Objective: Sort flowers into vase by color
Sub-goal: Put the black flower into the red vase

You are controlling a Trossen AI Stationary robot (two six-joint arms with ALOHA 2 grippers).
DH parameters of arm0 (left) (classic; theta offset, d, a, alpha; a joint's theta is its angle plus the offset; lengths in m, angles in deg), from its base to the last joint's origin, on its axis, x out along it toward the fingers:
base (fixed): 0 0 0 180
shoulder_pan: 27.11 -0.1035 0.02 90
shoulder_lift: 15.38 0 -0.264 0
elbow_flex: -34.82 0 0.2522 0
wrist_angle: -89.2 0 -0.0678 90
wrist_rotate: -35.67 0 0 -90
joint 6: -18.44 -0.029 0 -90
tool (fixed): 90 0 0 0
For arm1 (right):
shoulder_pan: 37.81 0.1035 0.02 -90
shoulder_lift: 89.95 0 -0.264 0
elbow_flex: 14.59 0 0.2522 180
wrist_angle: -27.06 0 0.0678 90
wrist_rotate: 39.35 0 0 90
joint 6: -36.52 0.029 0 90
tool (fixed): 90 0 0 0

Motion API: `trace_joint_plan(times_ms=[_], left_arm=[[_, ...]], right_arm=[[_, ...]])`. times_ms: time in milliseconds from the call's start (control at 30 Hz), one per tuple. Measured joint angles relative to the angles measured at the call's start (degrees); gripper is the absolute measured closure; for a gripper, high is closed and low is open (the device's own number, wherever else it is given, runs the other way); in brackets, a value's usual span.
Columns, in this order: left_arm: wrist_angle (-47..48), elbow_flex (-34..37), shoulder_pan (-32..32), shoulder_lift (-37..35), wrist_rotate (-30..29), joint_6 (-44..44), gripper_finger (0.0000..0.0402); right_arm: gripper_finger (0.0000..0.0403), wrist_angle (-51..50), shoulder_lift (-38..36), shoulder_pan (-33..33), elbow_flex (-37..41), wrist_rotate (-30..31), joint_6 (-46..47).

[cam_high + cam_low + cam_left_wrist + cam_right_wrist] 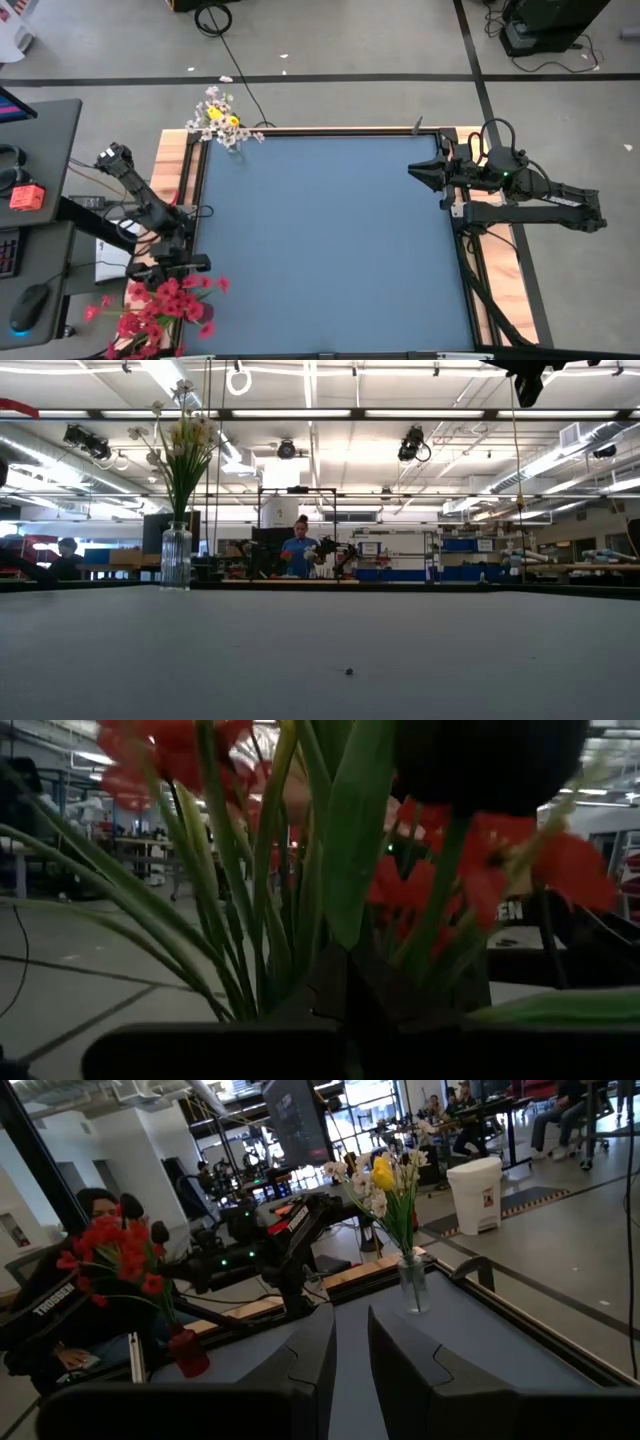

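A bunch of red flowers [165, 305] stands at the table's near left corner, in a red vase [187, 1352]. My left gripper [185, 262] is right beside it. Its wrist view is filled with green stems [250, 890], red blossoms [470, 870] and one dark bud [490, 760]. White and yellow flowers [220, 120] stand in a clear glass vase [176, 557] at the far left corner. My right gripper [351, 1350] hovers at the table's right edge [418, 170]. It points left, its fingers narrowly open and empty.
The blue table top [330, 240] lies bare between the two arms, with a tiny dark speck [348, 671] on it. A wooden frame [170, 165] borders the table. A desk with a mouse and gear [30, 250] stands to the left. People work in the room beyond [300, 550].
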Motion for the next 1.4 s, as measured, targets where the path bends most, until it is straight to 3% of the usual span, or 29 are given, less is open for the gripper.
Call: trace_joint_plan(times_ms=[267, 700, 933, 1400], left_arm=[[6.74, 0.0, 0.0, 0.0, -0.62, -2.55, 0.0379], [7.1, -0.02, 0.0, 0.0, -1.75, 6.17, 0.0285], [9.11, -2.12, -0.01, -0.05, -2.11, 3.36, 0.0278], [32.27, -10.01, -0.72, -0.07, -2.36, 4.53, 0.0278]], right_arm=[[0.033, -0.02, 0.0, 0.0, 0.0, 0.0, 0.01], [0.033, -0.01, 0.0, 0.0, 0.0, 0.0, 0.0], [0.033, -0.02, 0.0, -0.02, 0.0, 0.0, -0.01], [0.033, -0.01, 0.0, -0.02, 0.0, 0.0, 0.0]])
